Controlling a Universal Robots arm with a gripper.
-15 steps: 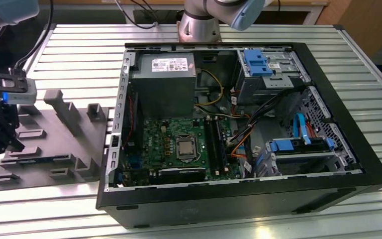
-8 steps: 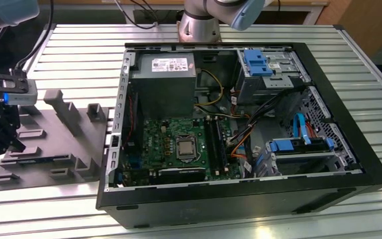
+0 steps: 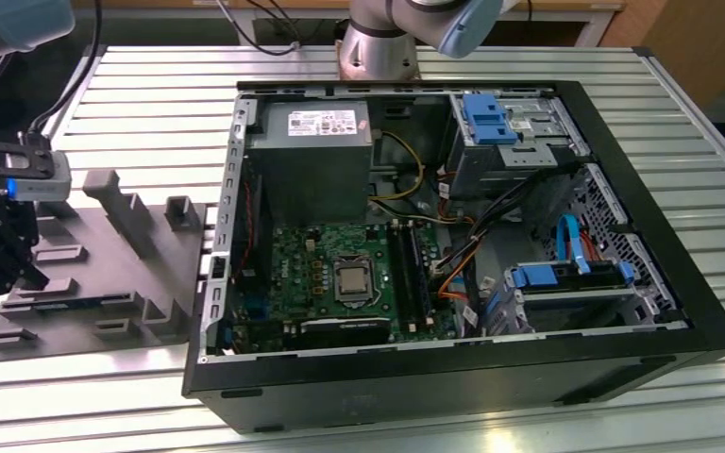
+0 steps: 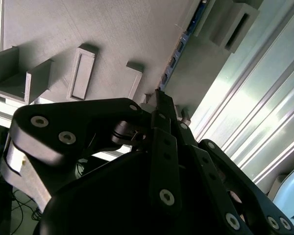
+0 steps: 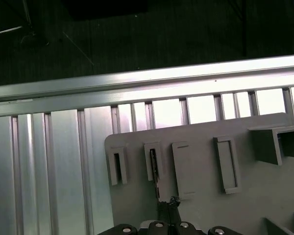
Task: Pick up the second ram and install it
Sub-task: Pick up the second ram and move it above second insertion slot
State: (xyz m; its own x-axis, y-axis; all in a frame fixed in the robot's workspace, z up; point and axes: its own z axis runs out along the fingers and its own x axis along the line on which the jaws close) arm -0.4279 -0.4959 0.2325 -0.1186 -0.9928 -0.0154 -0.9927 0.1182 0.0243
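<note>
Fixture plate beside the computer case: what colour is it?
The fixture plate is plain matte grey, seen best in the first wrist view.

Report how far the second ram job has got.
Done: the hand is at the grey fixture, at the exterior view's left of the open case. In hand: it is at one end of the ram, which stands in its fixture slot; a grip is not confirmed. Left: the ram is not lifted, and not yet in the motherboard slots.
</note>
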